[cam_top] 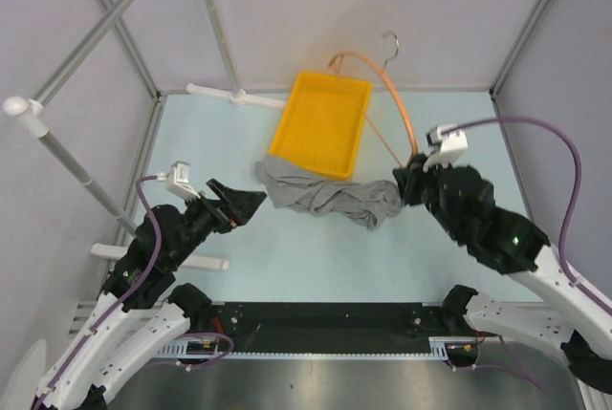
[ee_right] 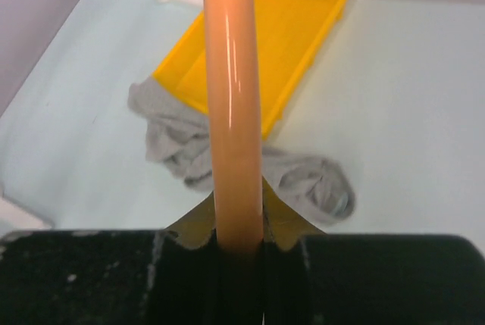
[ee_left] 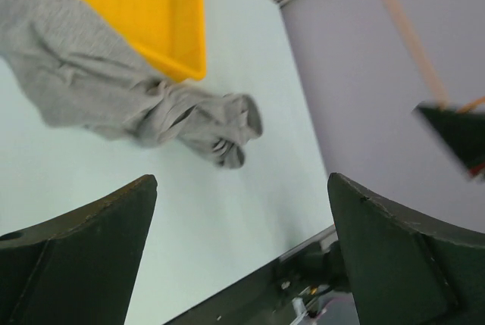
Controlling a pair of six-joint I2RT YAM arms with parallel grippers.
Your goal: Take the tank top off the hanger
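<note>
Pale table [cam_top: 306,257] with yellow tray [cam_top: 320,123] and tank top [cam_top: 325,198] (crumpled, touching tray)

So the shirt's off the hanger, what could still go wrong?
The right end effector grips the hanger near just one end, so it might slip or twist. The hanger sticks out near the yellow tray, so a swing could bump it. The shirt lies close beside that end effector, so a low move might snag it.

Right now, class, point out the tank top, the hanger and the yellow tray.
tank top [cam_top: 330,195]: top external view, middle of the crumpled heap.
hanger [ee_right: 233,113]: right wrist view, its orange arm.
yellow tray [cam_top: 320,123]: top external view, bare floor.
</note>
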